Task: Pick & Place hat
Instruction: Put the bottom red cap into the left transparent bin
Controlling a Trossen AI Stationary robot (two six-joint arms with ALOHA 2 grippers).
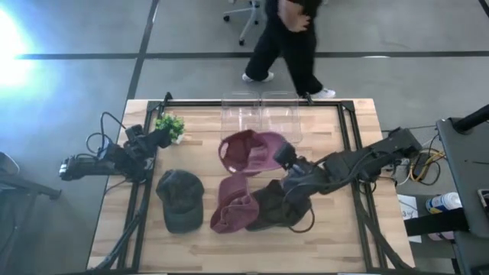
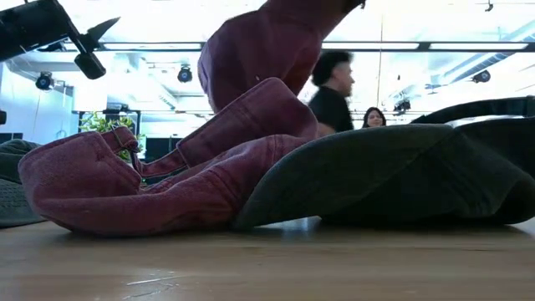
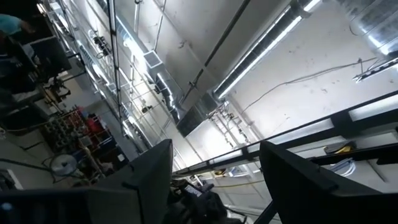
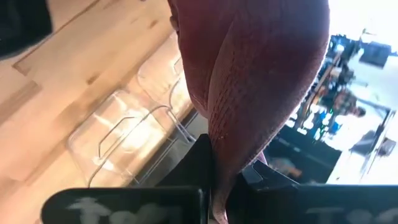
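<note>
As the overhead view showed it, the right pincer (image 1: 281, 155) was clenched on the maroon hat (image 1: 248, 150), lifted over the middle of the worktop (image 1: 348, 229), with the clear bins (image 1: 261, 114) just beyond it toward the far edge. The left pincer (image 1: 159, 139) waited, released, by the small plant (image 1: 170, 125), well apart; the right arm was plainly the nearer. From worktop level, the held hat (image 2: 267, 46) hung above a second maroon hat (image 2: 150, 180) and a dark hat (image 2: 393, 171). In the right wrist view, fabric (image 4: 261, 81) ran between the fingers (image 4: 200, 163), the bins (image 4: 124, 137) lying ahead.
</note>
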